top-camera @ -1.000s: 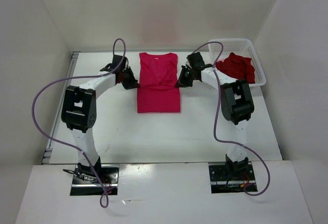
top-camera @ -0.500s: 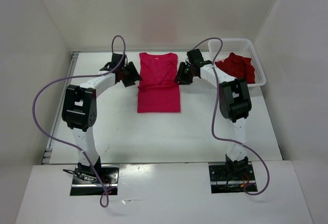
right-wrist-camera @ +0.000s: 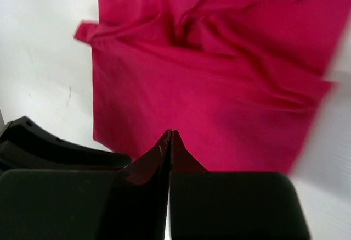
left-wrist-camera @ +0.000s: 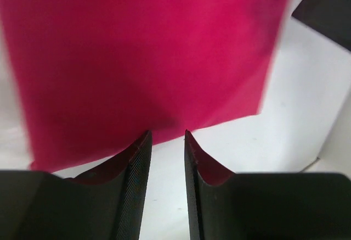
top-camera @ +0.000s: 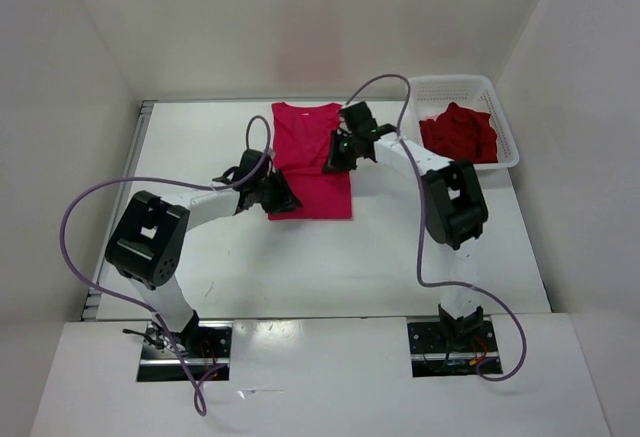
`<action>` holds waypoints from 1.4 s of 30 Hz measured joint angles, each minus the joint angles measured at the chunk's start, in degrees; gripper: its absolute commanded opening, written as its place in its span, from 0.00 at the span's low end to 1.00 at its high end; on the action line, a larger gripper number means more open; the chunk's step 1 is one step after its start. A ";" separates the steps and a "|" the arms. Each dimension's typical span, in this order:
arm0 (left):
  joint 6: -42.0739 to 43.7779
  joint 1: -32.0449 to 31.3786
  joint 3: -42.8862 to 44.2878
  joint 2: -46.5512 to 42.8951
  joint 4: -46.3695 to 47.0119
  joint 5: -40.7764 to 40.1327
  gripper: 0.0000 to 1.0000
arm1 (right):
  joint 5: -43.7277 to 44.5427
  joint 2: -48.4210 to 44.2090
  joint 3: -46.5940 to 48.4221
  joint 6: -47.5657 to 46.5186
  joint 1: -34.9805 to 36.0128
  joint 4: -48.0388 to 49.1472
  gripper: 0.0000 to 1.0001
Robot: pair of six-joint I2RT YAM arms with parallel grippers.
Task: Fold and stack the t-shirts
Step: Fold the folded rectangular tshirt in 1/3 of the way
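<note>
Left gripper (left-wrist-camera: 166,135), fingers slightly parted, sits at the near hem of the magenta-pink t-shirt (top-camera: 308,137). Right gripper (right-wrist-camera: 171,133), fingers pressed together, is over that shirt's right edge.

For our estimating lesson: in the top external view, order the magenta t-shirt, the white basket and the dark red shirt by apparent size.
1. magenta t-shirt and white basket: too alike to rank.
2. dark red shirt, bunched in the basket.

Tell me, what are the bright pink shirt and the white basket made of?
The magenta t-shirt looks like soft, matte cloth, probably a knit: it wrinkles and lies in folds. The mesh basket looks like stiff white plastic, with holed walls that keep their boxy shape.
</note>
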 measured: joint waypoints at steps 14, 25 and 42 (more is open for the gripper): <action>-1.57 0.83 -6.34 0.61 1.90 -0.72 0.38 | -1.55 14.73 9.86 1.29 2.38 -0.17 0.00; -1.49 0.81 -10.05 -3.67 1.86 -3.50 0.55 | 4.46 19.21 21.42 3.93 0.07 1.66 0.00; -2.91 0.83 -13.29 -12.46 -1.73 -7.17 0.57 | -0.48 10.67 12.52 2.75 8.61 2.73 0.00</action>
